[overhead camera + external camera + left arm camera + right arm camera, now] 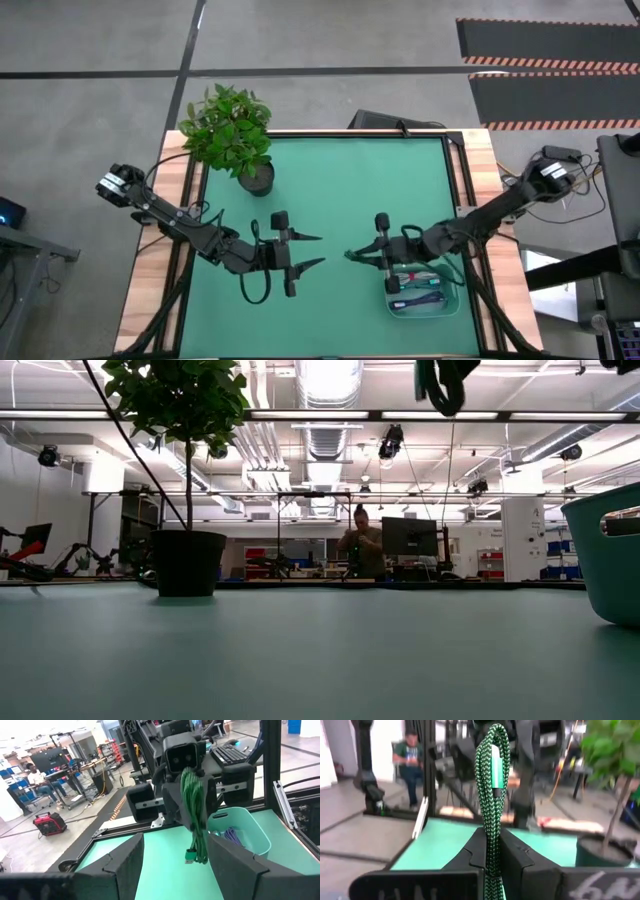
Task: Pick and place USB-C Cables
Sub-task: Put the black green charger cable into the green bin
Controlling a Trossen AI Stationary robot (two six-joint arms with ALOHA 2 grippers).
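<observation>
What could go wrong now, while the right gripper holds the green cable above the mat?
1. The right gripper pinches the green braided cable bundle only at a narrow point; its loose end hangs free and may slip out.
2. The open left gripper is close opposite, so the two might collide.
3. The teal plastic bin lies behind the right gripper, so the hanging end might catch its rim.

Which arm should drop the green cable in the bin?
Right. The right gripper is shut on the green cable and sits beside the teal bin, which holds other cables. The left gripper is open, empty and farther from the bin.
</observation>
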